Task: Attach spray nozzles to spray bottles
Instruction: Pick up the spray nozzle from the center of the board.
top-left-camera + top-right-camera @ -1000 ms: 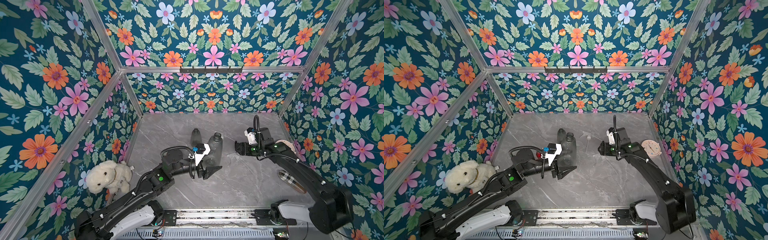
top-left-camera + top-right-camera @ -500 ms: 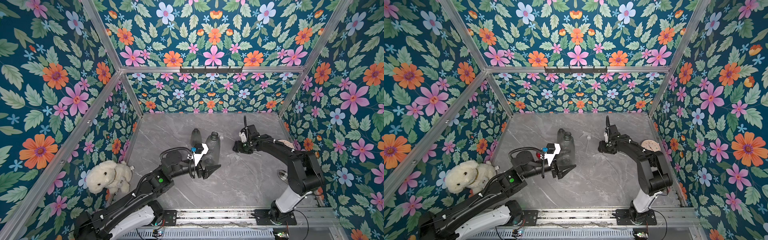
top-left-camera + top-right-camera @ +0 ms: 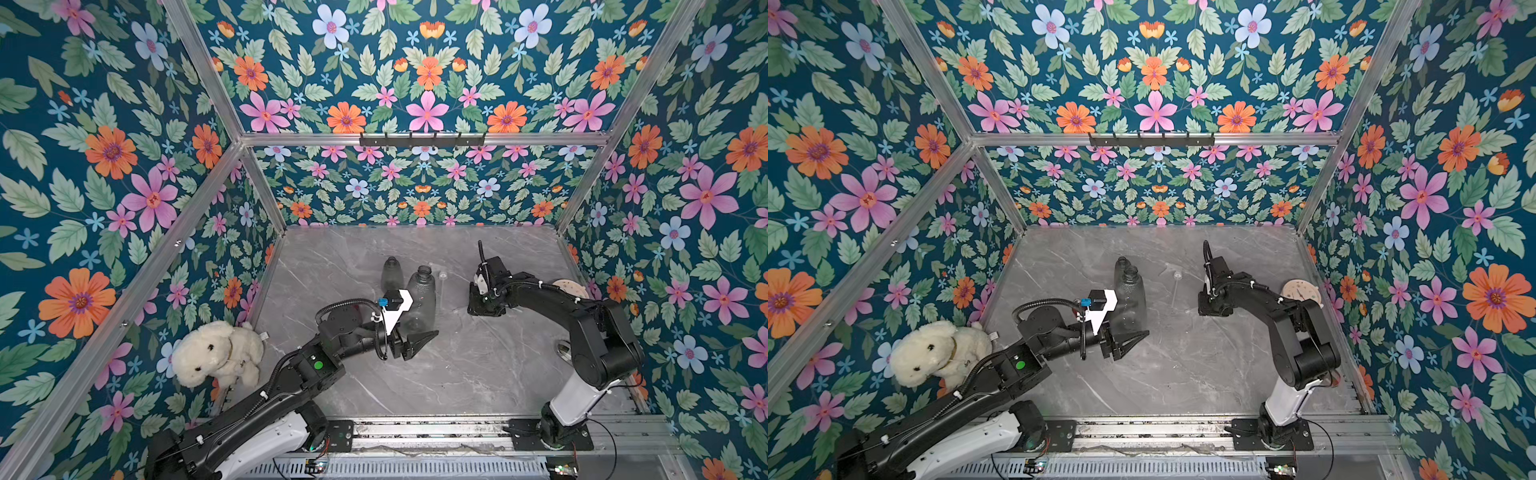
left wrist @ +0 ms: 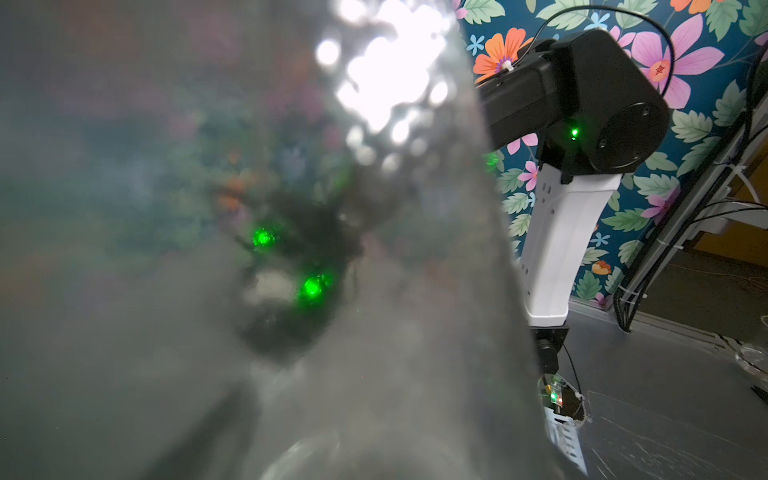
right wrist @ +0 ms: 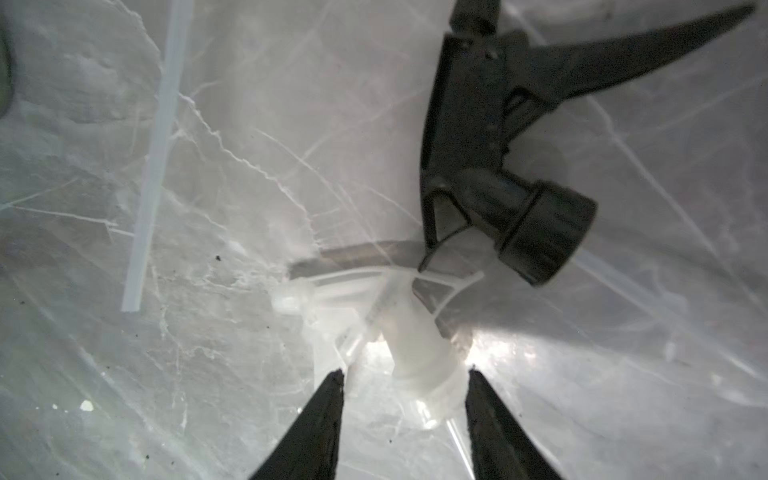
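Two smoky-grey spray bottles stand upright mid-table in both top views. My left gripper (image 3: pixel 419 321) is shut on the nearer spray bottle (image 3: pixel 422 291), low on its body, and that bottle fills the left wrist view (image 4: pixel 291 291). The farther spray bottle (image 3: pixel 391 274) stands free. My right gripper (image 5: pixel 405 374) points down at the table, open, its fingertips (image 5: pixel 332 395) either side of the collar of a whitish spray nozzle (image 5: pixel 411 332). A black spray nozzle (image 5: pixel 498 166) lies just beyond it. Another whitish spray nozzle (image 3: pixel 1177 275) lies by the bottles.
A cream plush dog (image 3: pixel 216 353) sits against the left wall. A pale round disc (image 3: pixel 567 286) lies by the right wall behind the right arm (image 3: pixel 590 332). A black hook rail (image 3: pixel 422 140) runs along the back wall. A loose dip tube (image 5: pixel 153 166) lies near the nozzles.
The right arm has folded back and its gripper has dropped over the nozzles, jaws narrowing around the whitish one. The left gripper and its bottle have barely moved.
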